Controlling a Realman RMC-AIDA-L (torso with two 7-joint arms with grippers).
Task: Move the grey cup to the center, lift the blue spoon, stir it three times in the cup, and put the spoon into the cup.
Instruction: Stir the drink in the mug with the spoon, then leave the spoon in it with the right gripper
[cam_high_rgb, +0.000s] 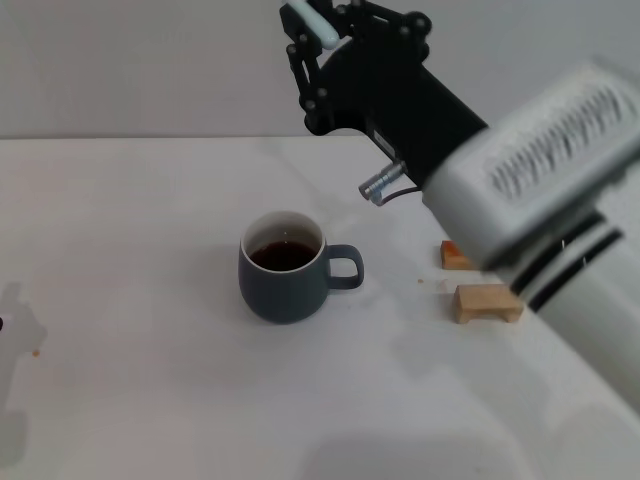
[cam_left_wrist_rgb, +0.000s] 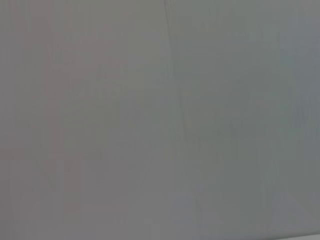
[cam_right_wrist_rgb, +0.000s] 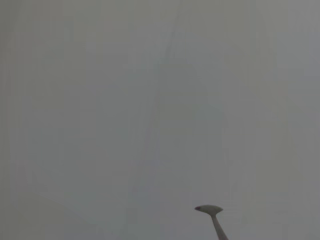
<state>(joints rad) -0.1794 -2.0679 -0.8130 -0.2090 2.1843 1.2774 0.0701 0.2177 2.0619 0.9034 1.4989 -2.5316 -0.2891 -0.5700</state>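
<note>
Your right arm's pale forearm fills the near right of the head view, running up and away to the right gripper (cam_high_rgb: 318, 45), which hangs high above the table (cam_high_rgb: 130, 330), out past the far side of the grey cup (cam_high_rgb: 284, 280). Below the forearm, two small wooden blocks (cam_high_rgb: 487, 302) lie on the table, well below and behind the gripper.

Farther along, the grey cup stands upright about mid-table, far below the gripper and a little nearer to you than it, dark liquid inside and its handle turned toward the blocks. I'd judge the centering step finished, since the cup sits roughly central.

The blue spoon (cam_high_rgb: 309, 22) is up in the gripper: its pale blue handle pokes out from between the black fingers at the top, and the right wrist view shows its metal bowl (cam_right_wrist_rgb: 209, 209) against a plain grey background, nothing under it. So the lift looks done as well. The fingers appear closed on the handle, clamped on the spoon and touching nothing else.

What remains, as far as you can tell from this, is bringing the spoon down into the cup, the three stirs, and letting it go inside.

Your left gripper is not visible; its wrist camera shows only blank grey.
</note>
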